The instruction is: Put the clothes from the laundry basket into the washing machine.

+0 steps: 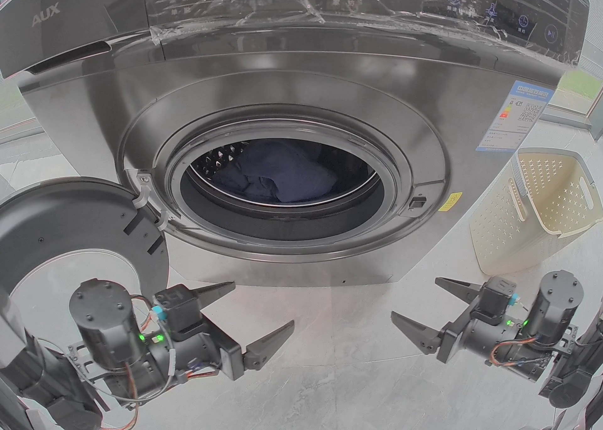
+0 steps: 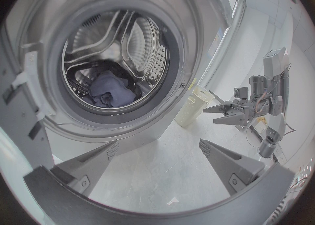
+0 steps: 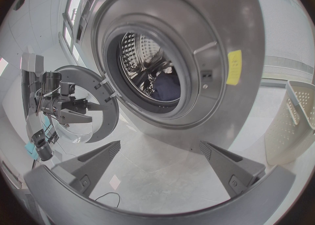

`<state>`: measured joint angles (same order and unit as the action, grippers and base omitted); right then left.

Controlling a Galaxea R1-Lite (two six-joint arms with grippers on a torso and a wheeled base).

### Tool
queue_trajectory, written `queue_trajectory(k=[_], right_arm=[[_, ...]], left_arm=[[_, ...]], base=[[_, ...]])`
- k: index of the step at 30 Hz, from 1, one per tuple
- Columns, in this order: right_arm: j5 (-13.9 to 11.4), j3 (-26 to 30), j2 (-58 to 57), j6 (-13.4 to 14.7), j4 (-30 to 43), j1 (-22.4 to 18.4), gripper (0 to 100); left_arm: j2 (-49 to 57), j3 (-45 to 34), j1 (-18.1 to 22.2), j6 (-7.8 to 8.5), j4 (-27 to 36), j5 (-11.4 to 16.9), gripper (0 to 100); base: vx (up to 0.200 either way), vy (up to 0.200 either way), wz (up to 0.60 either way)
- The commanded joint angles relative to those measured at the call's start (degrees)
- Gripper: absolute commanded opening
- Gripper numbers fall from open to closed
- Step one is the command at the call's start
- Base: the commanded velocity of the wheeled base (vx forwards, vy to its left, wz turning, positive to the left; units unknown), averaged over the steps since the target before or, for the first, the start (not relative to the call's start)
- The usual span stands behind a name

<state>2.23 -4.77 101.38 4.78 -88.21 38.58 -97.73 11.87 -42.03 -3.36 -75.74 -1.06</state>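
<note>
The grey washing machine (image 1: 301, 80) stands with its round door (image 1: 63, 224) swung open to the left. Dark blue clothes (image 1: 279, 172) lie inside the drum; they show too as the clothes (image 2: 110, 91) and the clothes (image 3: 167, 86) in the wrist views. The cream laundry basket (image 1: 546, 211) stands on the floor to the machine's right, its inside showing bare perforated walls. My left gripper (image 1: 262, 306) hangs open and holds nothing, low in front of the door. My right gripper (image 1: 414, 298) is open and holds nothing, below the basket's near corner.
Pale tiled floor (image 1: 339, 349) lies between the grippers and the machine. The open door (image 3: 101, 104) sits close behind the left gripper (image 3: 95, 113). The basket (image 2: 193, 105) stands near the right gripper (image 2: 210, 114); the basket (image 3: 292, 127) is apart from the machine's side.
</note>
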Motion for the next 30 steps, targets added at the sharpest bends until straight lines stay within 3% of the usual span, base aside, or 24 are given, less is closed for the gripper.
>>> queue_trajectory(k=[1, 8, 10, 14, 15, 18, 20, 22, 26, 30], right_arm=[[0.05, 4.68, -9.18, -0.38, 0.50, -3.43, 100], [4.80, 4.68, -15.95, -0.56, 1.73, -6.15, 100], [5.77, 4.68, -17.79, -0.21, 3.75, -6.85, 100], [7.44, 4.68, -23.51, -0.65, 8.49, -7.91, 100], [7.44, 4.68, -27.11, -1.18, 13.15, -9.32, 100], [7.44, 4.68, -33.44, -2.67, 20.45, -11.69, 100], [7.35, 4.68, -35.37, -2.85, 23.00, -12.74, 100], [7.44, 4.68, -39.24, -2.67, 29.06, -14.06, 100], [7.44, 4.68, -46.97, -3.37, 34.42, -16.35, 100], [7.44, 4.68, -53.65, -3.20, 42.86, -20.83, 100]], left_arm=[[8.61, -7.13, -0.33, -0.06, -3.71, -0.61, 100], [12.74, -11.87, -0.59, 1.08, -3.19, -4.56, 100], [15.38, -11.87, -0.59, 0.46, -2.39, -6.67, 100], [21.18, -11.87, 0.29, -0.59, -0.81, -7.11, 100], [24.96, -11.87, 1.43, -1.82, 2.62, -7.38, 100], [33.57, -11.87, 3.10, -3.05, 12.28, -7.55, 100], [37.79, -11.87, 3.80, -3.23, 16.59, -7.46, 100], [48.60, -11.87, 7.14, -2.96, 25.20, -6.41, 100], [59.50, -10.47, 11.45, -2.61, 33.73, -4.04, 100], [64.60, -7.22, 17.07, -2.26, 40.76, -4.39, 100]], base=[[0.000, 0.000, 0.00], [0.000, 0.000, 0.00], [-0.100, 0.000, 0.00], [-0.100, 0.000, 0.00], [0.000, 0.000, 0.00], [0.000, 0.000, 0.00], [-0.200, 0.000, 0.00], [-0.200, 0.000, 0.00], [-0.100, 0.000, 0.00], [-0.150, 0.000, 0.00]])
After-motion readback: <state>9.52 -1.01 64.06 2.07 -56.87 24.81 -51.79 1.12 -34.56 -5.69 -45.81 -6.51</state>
